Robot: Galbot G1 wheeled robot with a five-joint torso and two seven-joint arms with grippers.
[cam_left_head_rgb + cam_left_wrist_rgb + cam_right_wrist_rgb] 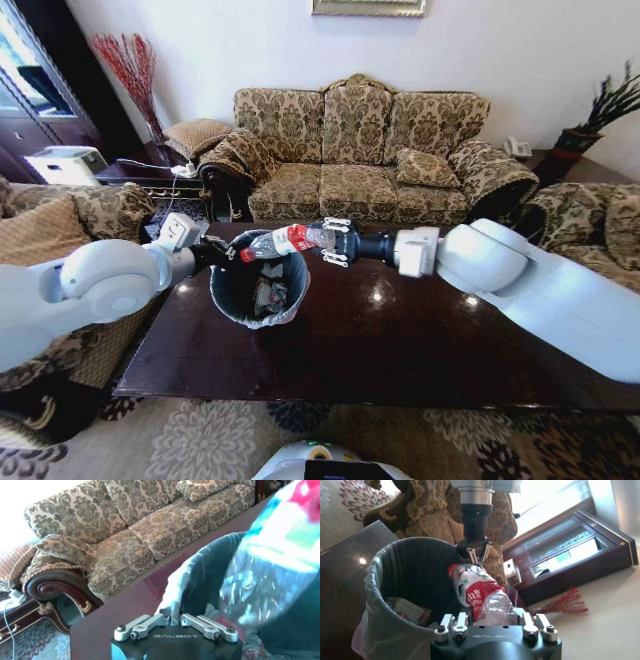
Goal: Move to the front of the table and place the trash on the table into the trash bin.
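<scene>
1. Your right gripper (pixel 322 240) is pinching the clear plastic bottle (pixel 285 241), held roughly level with its red cap toward your left arm, directly above the open trash bin (pixel 232 292)
2. Your left gripper (pixel 222 247) is clamped on the bin's left rim, pinching the whitish bag liner (pixel 175 588) folded over it
3. The bin stands on the dark glossy table (pixel 420 340), toward its left end, and already holds white wrapper scraps (pixel 268 295)
4. In the right wrist view the bottle (pixel 480 596) sits between the fingers, red label showing, just over the bin's rim (pixel 380 566)
</scene>
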